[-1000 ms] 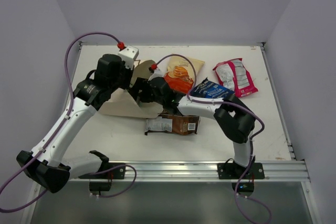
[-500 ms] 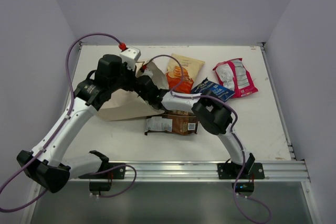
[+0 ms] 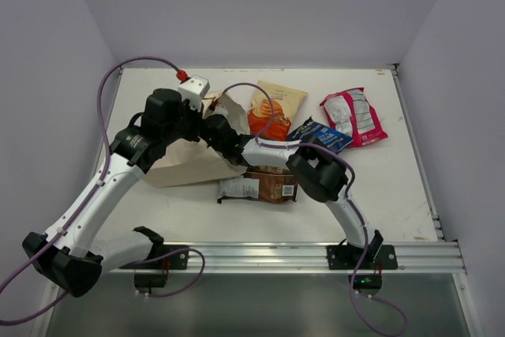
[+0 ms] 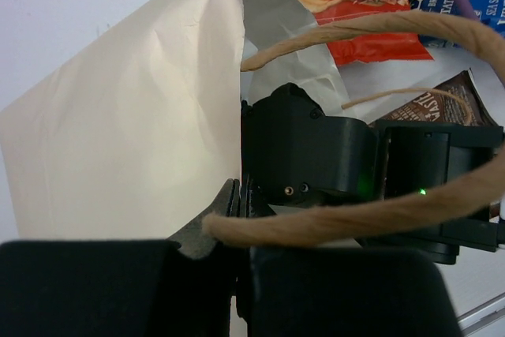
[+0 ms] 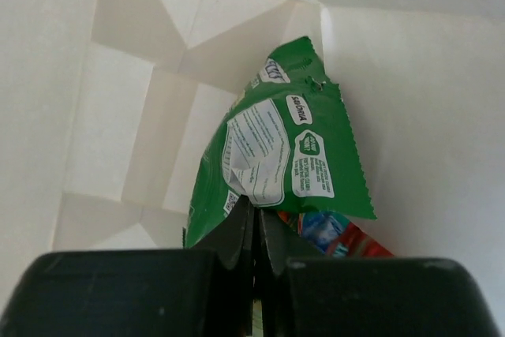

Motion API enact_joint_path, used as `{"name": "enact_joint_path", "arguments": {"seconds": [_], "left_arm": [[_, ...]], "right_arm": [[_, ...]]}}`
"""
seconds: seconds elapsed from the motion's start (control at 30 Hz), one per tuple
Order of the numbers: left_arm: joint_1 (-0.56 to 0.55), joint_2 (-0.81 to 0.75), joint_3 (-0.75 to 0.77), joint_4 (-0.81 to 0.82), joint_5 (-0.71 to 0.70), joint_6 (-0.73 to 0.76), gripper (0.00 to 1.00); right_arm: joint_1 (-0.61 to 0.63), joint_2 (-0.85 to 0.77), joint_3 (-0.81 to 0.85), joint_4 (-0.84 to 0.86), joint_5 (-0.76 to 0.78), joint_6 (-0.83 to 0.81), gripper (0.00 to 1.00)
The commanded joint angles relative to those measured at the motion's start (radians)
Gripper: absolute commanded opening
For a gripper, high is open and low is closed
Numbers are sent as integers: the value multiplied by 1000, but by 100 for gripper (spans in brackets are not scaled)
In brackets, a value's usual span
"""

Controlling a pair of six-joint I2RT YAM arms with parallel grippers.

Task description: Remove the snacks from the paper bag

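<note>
Okay, right gripper (image 5: 254,219) pinches the green packet (image 5: 292,163) inside the bag (image 4: 134,132), left gripper (image 4: 237,211) pinches the bag's rim, so I'd pull slowly, straight toward the right edge.

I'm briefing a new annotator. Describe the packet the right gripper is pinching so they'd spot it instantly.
Find the paper bag on the table's left half; the right gripper reaches inside it. Against the bag's pale lining lies the green packet, pinched at its lower edge. Only it is green with white label panels; the packet beneath shows red and blue.
</note>
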Motion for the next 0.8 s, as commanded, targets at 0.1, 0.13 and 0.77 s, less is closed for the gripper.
{"name": "enact_joint_path", "arguments": {"seconds": [0.1, 0.13, 0.77], "left_arm": [[-14, -46, -55, 28, -95, -24, 0], [-14, -48, -60, 26, -111, -24, 0], [32, 48, -41, 100, -281, 18, 0]], "right_arm": [[-28, -242, -143, 78, -30, -80, 0], [-35, -270, -168, 80, -31, -92, 0], [-276, -1070, -629, -206, -27, -235, 0]]}}
